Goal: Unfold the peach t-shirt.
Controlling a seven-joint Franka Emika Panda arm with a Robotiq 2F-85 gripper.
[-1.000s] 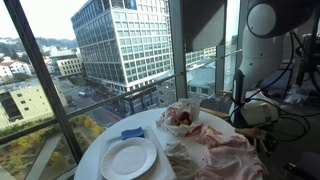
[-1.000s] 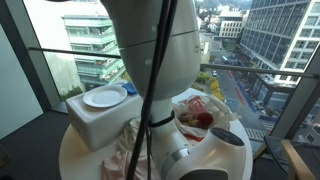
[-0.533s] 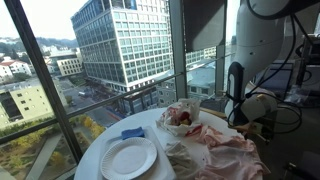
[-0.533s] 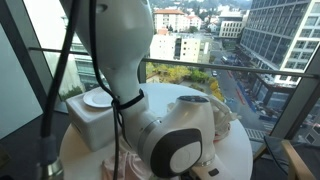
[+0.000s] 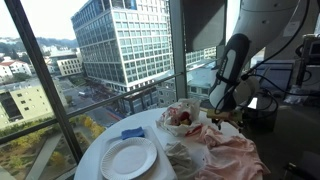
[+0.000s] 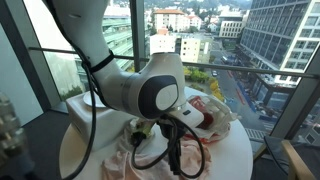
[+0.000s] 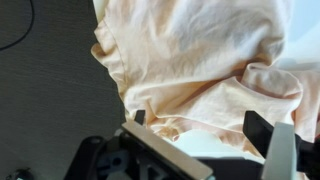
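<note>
The gripper (image 7: pixel 200 124) has its jaws wide apart, with nothing caught between them. It hangs just above the peach t-shirt (image 7: pixel 205 60). The shirt lies crumpled at the table (image 5: pixel 153 124) edge that is away from the window, and part of it seems to hang over this edge. From the gripper, the cloth is directly below and spreads further ahead; I cannot tell its long axis. The arm (image 5: pixel 235 62) leans down steeply, with the wrist pointing at the table.
</note>
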